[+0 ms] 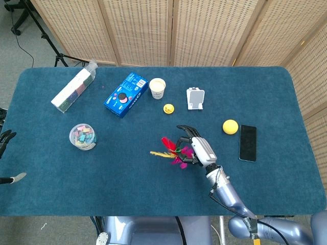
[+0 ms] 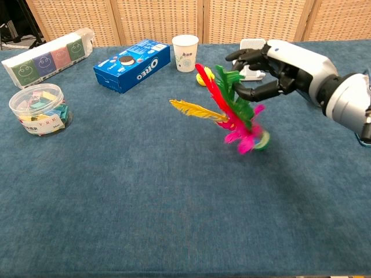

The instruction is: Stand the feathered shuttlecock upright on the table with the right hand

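The feathered shuttlecock (image 2: 237, 116) leans steeply, its round base (image 2: 261, 141) low at the table and its red, green and yellow feathers slanting up to the left. From above, the shuttlecock (image 1: 172, 152) lies just left of my right hand (image 1: 200, 148). My right hand (image 2: 284, 63) hovers over the upper right of the feathers, fingers spread apart. Its thumb touches the green feather, and nothing is pinched between thumb and fingers. Only dark fingertips of my left hand (image 1: 4, 139) show at the table's left edge.
A clear jar of clips (image 1: 83, 136), a tissue pack (image 1: 73, 90), a blue Oreo box (image 1: 123, 94) and a paper cup (image 1: 157, 88) stand to the left and back. A small yellow toy (image 1: 168, 108), phone stand (image 1: 195, 98), yellow ball (image 1: 230, 126) and phone (image 1: 248, 143) lie to the right.
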`<state>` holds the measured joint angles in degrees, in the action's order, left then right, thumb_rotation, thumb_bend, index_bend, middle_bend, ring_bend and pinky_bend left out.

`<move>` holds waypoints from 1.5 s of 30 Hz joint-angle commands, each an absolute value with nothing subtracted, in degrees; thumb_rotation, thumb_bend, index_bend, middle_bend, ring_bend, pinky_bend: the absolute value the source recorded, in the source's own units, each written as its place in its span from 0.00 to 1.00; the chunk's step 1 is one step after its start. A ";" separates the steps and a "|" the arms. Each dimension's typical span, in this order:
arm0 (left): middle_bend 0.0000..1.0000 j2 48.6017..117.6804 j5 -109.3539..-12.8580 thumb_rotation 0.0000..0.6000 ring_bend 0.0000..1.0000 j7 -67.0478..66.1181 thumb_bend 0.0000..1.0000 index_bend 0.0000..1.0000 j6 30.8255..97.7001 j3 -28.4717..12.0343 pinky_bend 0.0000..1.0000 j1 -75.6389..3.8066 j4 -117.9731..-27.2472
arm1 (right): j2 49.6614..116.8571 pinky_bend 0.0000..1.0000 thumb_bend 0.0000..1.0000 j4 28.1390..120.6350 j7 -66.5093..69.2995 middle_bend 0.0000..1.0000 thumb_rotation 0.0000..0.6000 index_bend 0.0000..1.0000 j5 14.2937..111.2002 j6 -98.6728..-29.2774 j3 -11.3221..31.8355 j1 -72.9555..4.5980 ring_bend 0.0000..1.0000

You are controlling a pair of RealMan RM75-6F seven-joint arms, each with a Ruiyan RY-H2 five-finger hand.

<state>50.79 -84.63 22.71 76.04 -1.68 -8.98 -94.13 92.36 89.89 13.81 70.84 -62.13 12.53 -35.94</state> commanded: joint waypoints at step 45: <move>0.00 51.31 -84.71 1.00 0.00 21.83 0.00 0.00 77.18 -1.32 0.00 -8.33 -93.77 | 70.83 0.00 0.00 85.33 3.35 0.00 1.00 0.00 86.66 -80.13 6.74 -20.78 0.00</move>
